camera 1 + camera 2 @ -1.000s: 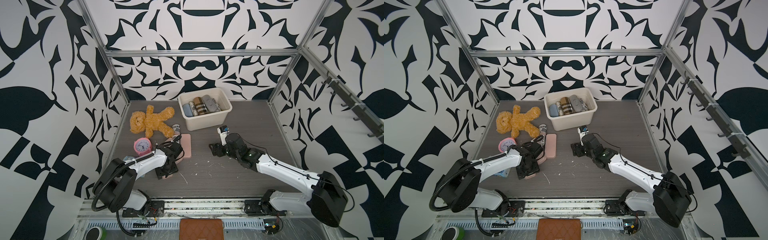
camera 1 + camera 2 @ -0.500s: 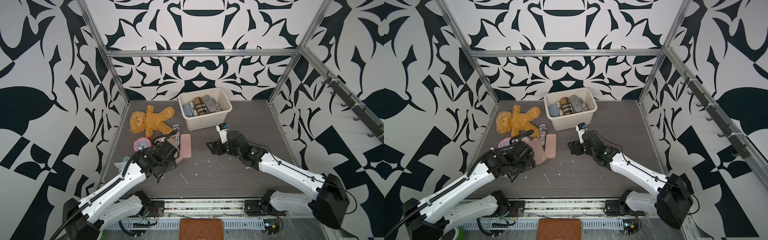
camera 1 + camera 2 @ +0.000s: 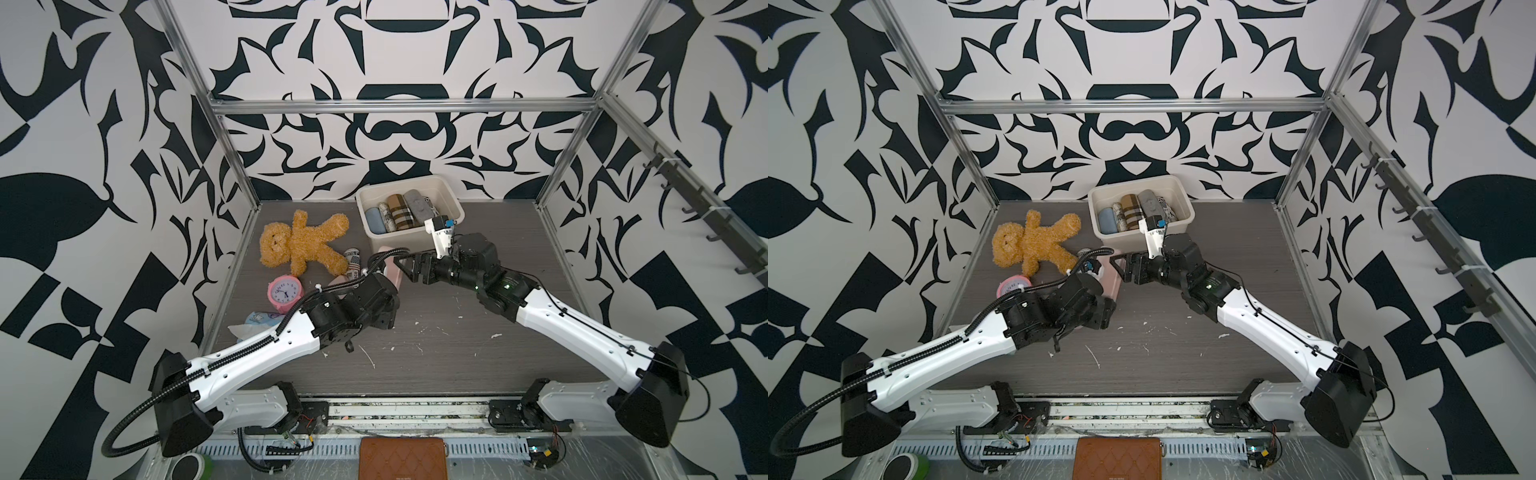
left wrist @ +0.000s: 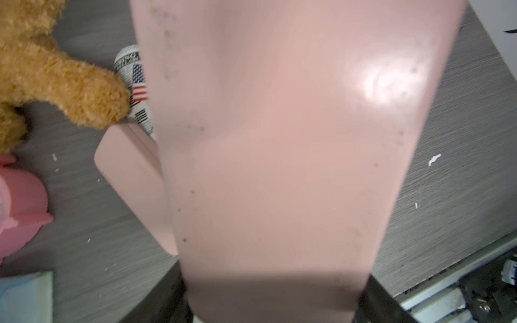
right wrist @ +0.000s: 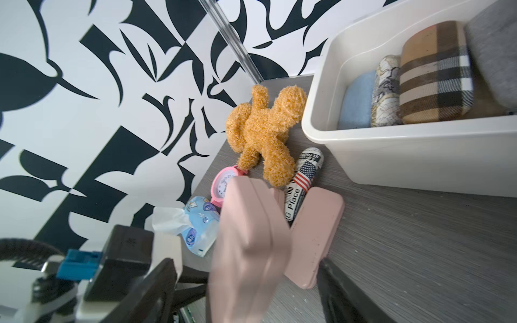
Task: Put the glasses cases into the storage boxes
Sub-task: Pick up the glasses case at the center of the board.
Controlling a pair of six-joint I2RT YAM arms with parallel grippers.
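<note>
My left gripper (image 3: pixel 388 291) (image 4: pixel 275 302) is shut on the near end of a pink glasses case (image 4: pixel 279 139) (image 5: pixel 251 237) and holds it off the table. In both top views this case (image 3: pixel 393 272) (image 3: pixel 1113 279) points toward the back. My right gripper (image 3: pixel 409 268) (image 5: pixel 246 293) stands open at the case's far end, its jaws on either side without touching. A second pink case (image 5: pixel 316 232) and a newspaper-print case (image 5: pixel 303 179) lie on the table. The cream storage box (image 3: pixel 415 237) (image 5: pixel 391 134) holds several cases, among them a blue, a plaid and a grey one.
A tan teddy bear (image 3: pixel 303 245) lies left of the box, one leg against the newspaper-print case. A pink alarm clock (image 3: pixel 284 291) and a blue tissue packet (image 3: pixel 257 322) sit near the left wall. A brown quilted wallet (image 3: pixel 403 457) lies in front of the table.
My left arm has risen and swung right with the pink case lifted off the table. My right gripper has moved left to the case's far end.
</note>
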